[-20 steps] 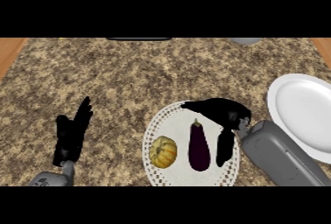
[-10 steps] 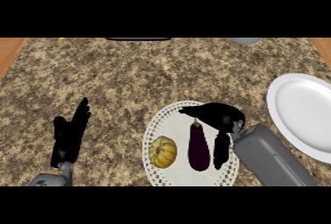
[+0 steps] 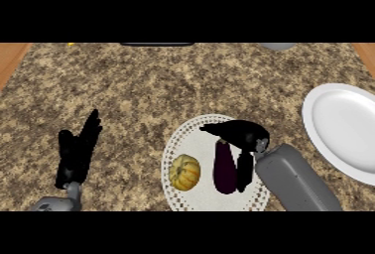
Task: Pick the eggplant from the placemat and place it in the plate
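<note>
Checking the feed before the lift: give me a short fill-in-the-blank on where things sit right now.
1. The eggplant lies on the white ____, not in the plate.
2. Beside the eggplant, toward the left hand, lies a small yellow-orange ____.
3. The hand over the eggplant is the robot's ____ hand.
4. The plate holds ____.

Missing words: placemat; squash; right; nothing

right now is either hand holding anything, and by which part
Nothing is held yet. The right hand is still open over the eggplant's top end; the left hand rests open.
</note>
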Controlling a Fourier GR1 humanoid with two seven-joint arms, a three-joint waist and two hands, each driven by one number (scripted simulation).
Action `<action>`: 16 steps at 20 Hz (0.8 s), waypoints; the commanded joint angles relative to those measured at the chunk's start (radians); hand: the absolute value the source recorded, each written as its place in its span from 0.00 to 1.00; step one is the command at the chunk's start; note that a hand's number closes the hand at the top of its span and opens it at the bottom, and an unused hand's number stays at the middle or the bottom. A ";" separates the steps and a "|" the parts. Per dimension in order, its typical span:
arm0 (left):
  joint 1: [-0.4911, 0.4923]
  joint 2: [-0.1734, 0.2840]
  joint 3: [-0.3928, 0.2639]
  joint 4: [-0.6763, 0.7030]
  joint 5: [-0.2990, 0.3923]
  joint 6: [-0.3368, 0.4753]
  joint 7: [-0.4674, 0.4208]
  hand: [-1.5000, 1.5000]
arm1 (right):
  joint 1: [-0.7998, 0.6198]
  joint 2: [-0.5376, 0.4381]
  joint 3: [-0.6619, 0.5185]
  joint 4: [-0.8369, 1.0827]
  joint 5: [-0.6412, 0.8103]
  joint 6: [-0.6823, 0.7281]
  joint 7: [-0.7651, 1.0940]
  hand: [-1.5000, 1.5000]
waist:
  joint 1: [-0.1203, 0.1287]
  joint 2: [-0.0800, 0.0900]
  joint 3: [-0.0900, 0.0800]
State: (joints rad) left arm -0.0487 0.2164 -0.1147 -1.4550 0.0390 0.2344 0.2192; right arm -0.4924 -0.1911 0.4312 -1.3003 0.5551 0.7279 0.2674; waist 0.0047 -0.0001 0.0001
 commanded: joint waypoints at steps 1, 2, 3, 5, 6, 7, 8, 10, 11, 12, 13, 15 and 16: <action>0.025 -0.015 0.006 -0.048 -0.024 -0.023 0.027 0.50 | 0.038 0.039 -0.007 -0.009 0.067 0.014 -0.006 0.00 | -0.001 0.000 0.000; 0.042 -0.039 -0.001 -0.007 -0.050 0.002 -0.047 0.50 | -0.008 0.017 -0.036 0.052 0.065 0.033 -0.052 0.00 | 0.000 0.000 0.000; 0.024 -0.065 -0.020 -0.003 -0.061 0.007 -0.013 0.50 | 0.027 0.042 -0.025 0.017 0.082 0.025 -0.022 0.00 | -0.002 0.000 0.000; 0.098 -0.031 -0.024 -0.161 -0.072 0.016 0.068 0.50 | -0.004 0.069 -0.027 0.061 0.107 -0.001 -0.037 1.00 | 0.003 -0.001 0.000; 0.051 -0.032 -0.004 -0.089 -0.048 -0.014 0.045 0.50 | -0.009 0.006 0.015 0.086 0.147 -0.017 -0.157 1.00 | 0.002 0.000 0.000; 0.054 -0.022 0.011 -0.112 -0.038 -0.011 0.047 0.50 | 0.033 -0.083 0.003 0.055 0.135 -0.036 -0.271 1.00 | 0.001 0.000 0.000; 0.023 -0.073 -0.022 -0.035 -0.091 0.020 0.027 0.50 | 0.029 -0.011 -0.006 -0.019 0.141 0.001 -0.165 1.00 | -0.004 0.000 0.000; -0.007 -0.047 0.030 -0.020 -0.061 -0.019 0.034 0.50 | 0.003 0.034 -0.007 0.082 0.196 -0.079 -0.220 1.00 | 0.000 0.001 0.000; 0.010 -0.027 0.024 -0.101 -0.066 -0.024 0.101 0.50 | 0.028 0.038 -0.001 0.020 0.204 -0.075 -0.185 1.00 | -0.001 0.000 0.000; 0.039 -0.037 0.023 -0.069 -0.058 -0.043 0.041 0.50 | 0.009 0.007 -0.009 0.126 0.238 -0.148 -0.294 1.00 | 0.002 0.001 0.000; -0.011 -0.062 0.049 0.018 -0.059 -0.031 -0.014 0.50 | 0.038 0.053 0.013 0.100 0.257 -0.136 -0.238 1.00 | -0.002 0.001 0.000; 0.014 -0.029 0.043 -0.082 -0.054 -0.063 0.077 0.50 | 0.020 -0.011 -0.033 0.043 0.260 -0.115 -0.272 1.00 | -0.001 0.000 0.000; 0.113 -0.053 0.013 -0.104 -0.067 -0.046 0.011 0.50 | 0.008 -0.005 -0.036 0.091 0.280 -0.177 -0.290 1.00 | 0.004 0.000 0.000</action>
State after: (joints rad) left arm -0.0220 0.1701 -0.0863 -1.4998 -0.0201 0.1997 0.2471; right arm -0.4743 -0.1765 0.4151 -1.2449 0.7878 0.6092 0.0351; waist 0.0049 -0.0027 -0.0007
